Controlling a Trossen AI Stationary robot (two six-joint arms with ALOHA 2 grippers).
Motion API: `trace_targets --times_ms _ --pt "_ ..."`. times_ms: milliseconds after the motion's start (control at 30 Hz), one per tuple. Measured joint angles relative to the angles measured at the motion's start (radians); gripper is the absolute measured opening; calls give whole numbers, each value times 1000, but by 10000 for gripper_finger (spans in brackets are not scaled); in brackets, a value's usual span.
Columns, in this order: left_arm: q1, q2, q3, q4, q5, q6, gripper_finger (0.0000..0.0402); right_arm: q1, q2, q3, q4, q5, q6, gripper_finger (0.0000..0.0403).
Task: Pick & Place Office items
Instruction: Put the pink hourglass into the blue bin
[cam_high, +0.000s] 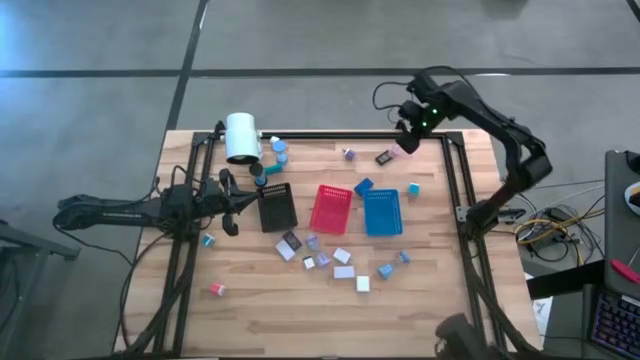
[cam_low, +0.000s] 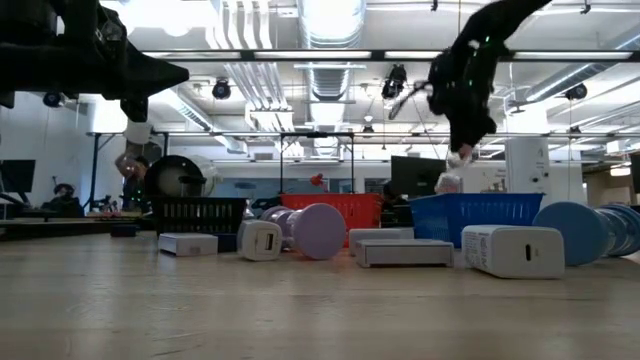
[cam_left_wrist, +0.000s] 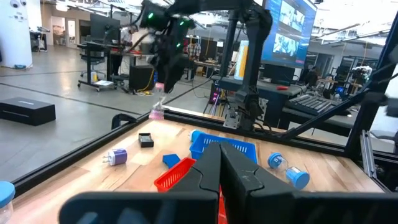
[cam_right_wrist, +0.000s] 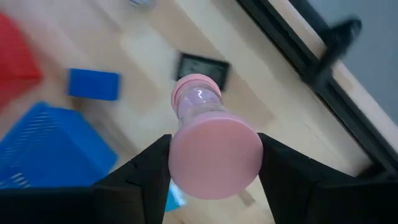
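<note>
My right gripper (cam_right_wrist: 214, 167) hangs above the table's far right part (cam_high: 408, 140), shut on a pink spool-shaped office item (cam_right_wrist: 208, 137) with a wide round end and a narrow clear neck. My left gripper (cam_high: 232, 205) stays shut and level over the table's left side, near the black tray (cam_high: 277, 206), touching nothing. Other office items, white and lavender blocks among them (cam_high: 330, 258), lie loose on the wood near the trays. A small black piece (cam_high: 384, 157) and a blue block (cam_high: 363, 186) lie under the right gripper's area. My right gripper pinches the pink item's wide round end (cam_right_wrist: 181, 163) between its two fingers, one on each side of the rim. The fingers come from above, pointing steeply down. The item hangs below them, neck and small cap (cam_right_wrist: 196, 84) downward, lifted clear of the table (cam_left_wrist: 157, 111).
A red tray (cam_high: 331, 208) and a blue tray (cam_high: 382, 212) stand side by side at the table's middle. A big white cylinder (cam_high: 242, 137) lies at the far left, with blue caps (cam_high: 279, 150) beside it. A black rail (cam_high: 450, 180) frames the table.
</note>
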Motion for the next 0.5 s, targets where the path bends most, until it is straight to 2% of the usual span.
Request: trace_targets --times_ms 100,233,300,500 --pt "0 0 0 0 0 -4 5 51 -75 -9 27 -21 -7 194" --pt "0 0 0 0 2 -9 5 125 -204 -75 181 -192 16 194" --pt "0 0 0 -1 3 -12 5 171 -274 -132 285 -245 48 194" --pt "0 0 0 -32 3 -15 5 294 -505 -317 506 -255 128 194"
